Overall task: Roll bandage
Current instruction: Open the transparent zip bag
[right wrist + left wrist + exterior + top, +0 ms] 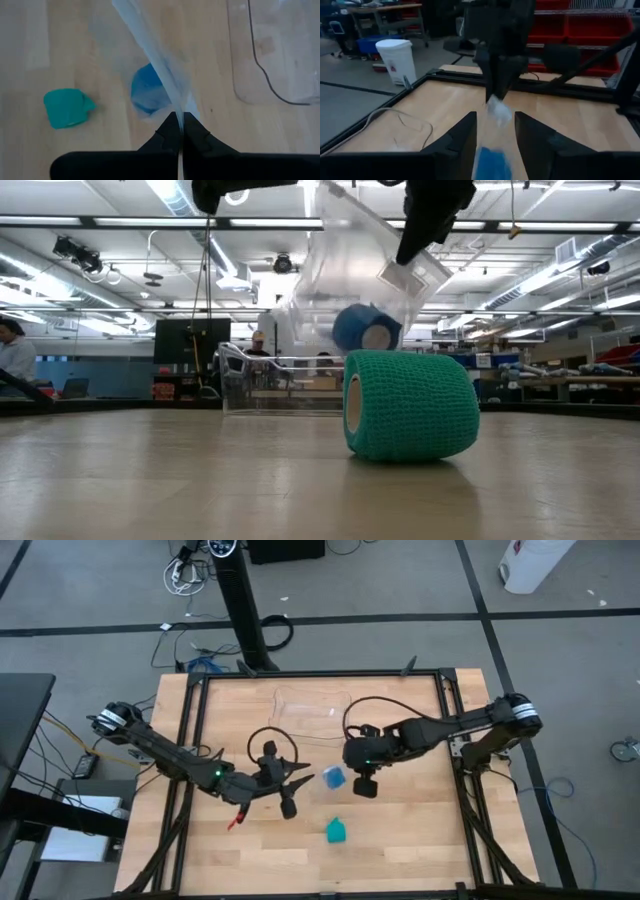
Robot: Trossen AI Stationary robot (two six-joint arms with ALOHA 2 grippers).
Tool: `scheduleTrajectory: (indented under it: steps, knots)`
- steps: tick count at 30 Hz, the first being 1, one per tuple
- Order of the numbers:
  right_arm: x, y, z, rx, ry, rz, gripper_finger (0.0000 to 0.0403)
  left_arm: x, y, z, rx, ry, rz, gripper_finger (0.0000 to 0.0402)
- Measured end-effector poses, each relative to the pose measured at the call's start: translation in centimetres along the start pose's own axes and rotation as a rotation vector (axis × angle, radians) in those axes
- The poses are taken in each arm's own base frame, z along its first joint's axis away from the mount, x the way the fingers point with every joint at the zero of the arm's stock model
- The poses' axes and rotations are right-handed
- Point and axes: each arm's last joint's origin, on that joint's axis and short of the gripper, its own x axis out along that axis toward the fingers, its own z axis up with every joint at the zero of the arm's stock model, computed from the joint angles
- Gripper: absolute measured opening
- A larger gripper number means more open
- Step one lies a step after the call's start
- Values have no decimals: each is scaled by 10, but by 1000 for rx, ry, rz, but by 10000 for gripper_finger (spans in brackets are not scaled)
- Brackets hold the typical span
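The teal-green stubby fabric bandage roll lies on its side on the wooden counter, nearest in the low view. Beyond it, the right hand pinches a clear plastic bag holding a bright-blue roll. The left hand stands parted around the bag; its wrist view and the high view show this.

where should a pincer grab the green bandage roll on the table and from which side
Grip the teal bandage roll across its curved fabric wall, coming straight down from above. It lies on its side on the bare table, hollow core facing sideways in the low view, so the soft rounded flanks are free to pinch. It sits clear of the blue roll and both arms, so nothing seems to block a descent.
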Motion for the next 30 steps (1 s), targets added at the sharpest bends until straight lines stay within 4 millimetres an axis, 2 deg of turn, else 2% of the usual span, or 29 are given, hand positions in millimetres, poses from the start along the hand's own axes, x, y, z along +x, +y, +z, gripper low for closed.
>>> scheduleTrajectory:
  steps: [7,13,27,30]
  knots:
    - [7,0,20,-3,29,-13,0,8,9,-5,11,69,11,165]
    - [12,-8,23,27,39,-23,0,9,9,-6,81,80,-18,169]
    - [10,1,24,11,24,39,0,19,25,-10,198,130,54,132]
    - [10,1,24,7,26,45,0,19,24,-8,207,114,51,107]
